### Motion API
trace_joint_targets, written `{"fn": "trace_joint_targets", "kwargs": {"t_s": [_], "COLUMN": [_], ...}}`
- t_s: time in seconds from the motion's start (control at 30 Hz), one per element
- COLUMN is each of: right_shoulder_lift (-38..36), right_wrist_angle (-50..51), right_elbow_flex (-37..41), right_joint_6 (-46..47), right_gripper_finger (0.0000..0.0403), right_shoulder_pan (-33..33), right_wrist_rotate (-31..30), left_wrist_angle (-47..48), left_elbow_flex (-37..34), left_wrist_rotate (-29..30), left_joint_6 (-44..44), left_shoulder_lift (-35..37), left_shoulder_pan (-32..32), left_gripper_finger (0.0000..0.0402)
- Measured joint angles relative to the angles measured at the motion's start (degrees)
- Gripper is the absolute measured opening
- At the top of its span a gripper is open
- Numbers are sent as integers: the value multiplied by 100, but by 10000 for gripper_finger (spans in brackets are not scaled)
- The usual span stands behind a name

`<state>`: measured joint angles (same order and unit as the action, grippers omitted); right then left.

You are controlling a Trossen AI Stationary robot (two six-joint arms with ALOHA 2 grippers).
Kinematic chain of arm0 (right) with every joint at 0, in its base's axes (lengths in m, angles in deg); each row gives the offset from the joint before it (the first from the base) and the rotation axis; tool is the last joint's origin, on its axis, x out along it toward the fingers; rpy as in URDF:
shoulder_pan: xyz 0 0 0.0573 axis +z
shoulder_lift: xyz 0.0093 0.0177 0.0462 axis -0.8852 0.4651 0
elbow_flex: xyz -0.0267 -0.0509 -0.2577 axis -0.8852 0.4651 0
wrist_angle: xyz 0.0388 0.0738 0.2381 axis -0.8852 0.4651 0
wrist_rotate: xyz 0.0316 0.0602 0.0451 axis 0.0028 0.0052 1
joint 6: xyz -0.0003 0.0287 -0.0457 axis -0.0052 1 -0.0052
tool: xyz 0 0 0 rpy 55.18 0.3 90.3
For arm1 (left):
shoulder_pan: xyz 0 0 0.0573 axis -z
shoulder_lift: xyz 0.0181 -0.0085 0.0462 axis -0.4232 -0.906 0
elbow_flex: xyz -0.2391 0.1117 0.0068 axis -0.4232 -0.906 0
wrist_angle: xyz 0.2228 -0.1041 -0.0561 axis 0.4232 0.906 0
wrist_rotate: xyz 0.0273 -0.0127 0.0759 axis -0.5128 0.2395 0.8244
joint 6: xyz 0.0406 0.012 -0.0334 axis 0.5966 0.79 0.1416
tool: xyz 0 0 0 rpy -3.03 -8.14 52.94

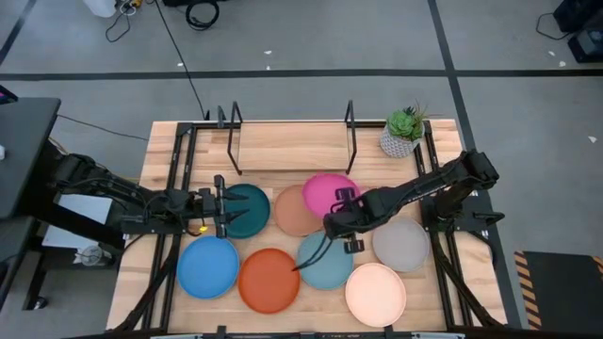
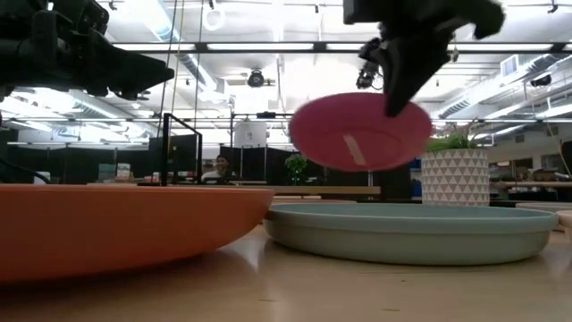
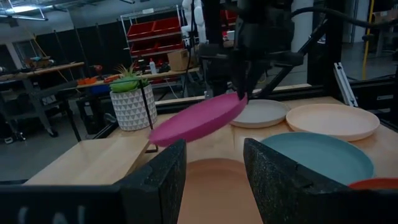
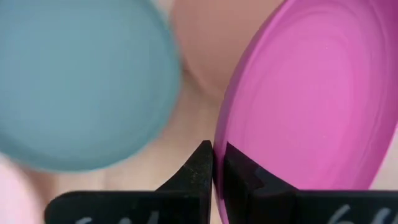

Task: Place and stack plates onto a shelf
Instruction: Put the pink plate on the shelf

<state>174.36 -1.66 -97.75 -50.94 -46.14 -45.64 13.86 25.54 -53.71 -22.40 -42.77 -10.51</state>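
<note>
Magenta plate (image 1: 327, 191): round, shallow, matte, held tilted and clear of the table (image 1: 170, 141), nearer the camera than the shelf (image 1: 292, 146) and not yet on it. In the low view a pale rectangular sticker shows on its underside; any writing on it is too small to read. The right gripper (image 1: 345, 201) holds it by the rim, fingers (image 4: 202, 171) pinched on the edge with only the rim between them.

Shelf: light-wood board between two black upright end frames, bare, at the table's far edge. Beside its right end stands a small potted plant (image 1: 404, 130) in a white patterned pot.

Remaining plates lie flat on the table in front of the shelf:
- peach plate (image 1: 292, 212), partly under the lifted magenta one
- dark teal plate (image 1: 247, 207), at the shelf's left side
- light turquoise plate (image 1: 326, 264)
- grey plate (image 1: 401, 243)
- bright blue plate (image 1: 207, 267)
- orange plate (image 1: 268, 281)
- cream plate (image 1: 376, 294)

The left gripper (image 1: 221, 207) hovers at the dark teal plate's edge, fingers (image 3: 155, 180) apart, holding nothing.
</note>
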Motion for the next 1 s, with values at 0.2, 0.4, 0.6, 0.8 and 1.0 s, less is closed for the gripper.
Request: {"fn": "trace_joint_targets", "kwargs": {"t_s": [0.2, 0.4, 0.6, 0.8, 1.0], "right_shoulder_lift": [78, 351, 627, 734, 811], "right_wrist_angle": [-613, -1100, -1146, -1164, -1257], "right_elbow_flex": [0, 11, 13, 15, 20], "right_joint_6": [-930, -1784, -2245, -2492, -2610], "right_gripper_finger": [26, 26, 26, 27, 27], "right_shoulder_pan": [-408, -971, -1526, -2001, -2411], "right_wrist_rotate": [-345, -126, -101, -167, -222], "left_wrist_angle": [-2, -2, 39, 42, 39], "left_elbow_flex": [0, 0, 0, 0, 0], "left_wrist_rotate": [0, -2, -2, -2, -2], "left_joint_6": [-4, -7, -9, -47, -153], "left_shoulder_lift": [0, 0, 2, 2, 2], "left_shoulder_pan": [0, 0, 0, 9, 9], "left_gripper_finger": [167, 167, 167, 167, 167]}}
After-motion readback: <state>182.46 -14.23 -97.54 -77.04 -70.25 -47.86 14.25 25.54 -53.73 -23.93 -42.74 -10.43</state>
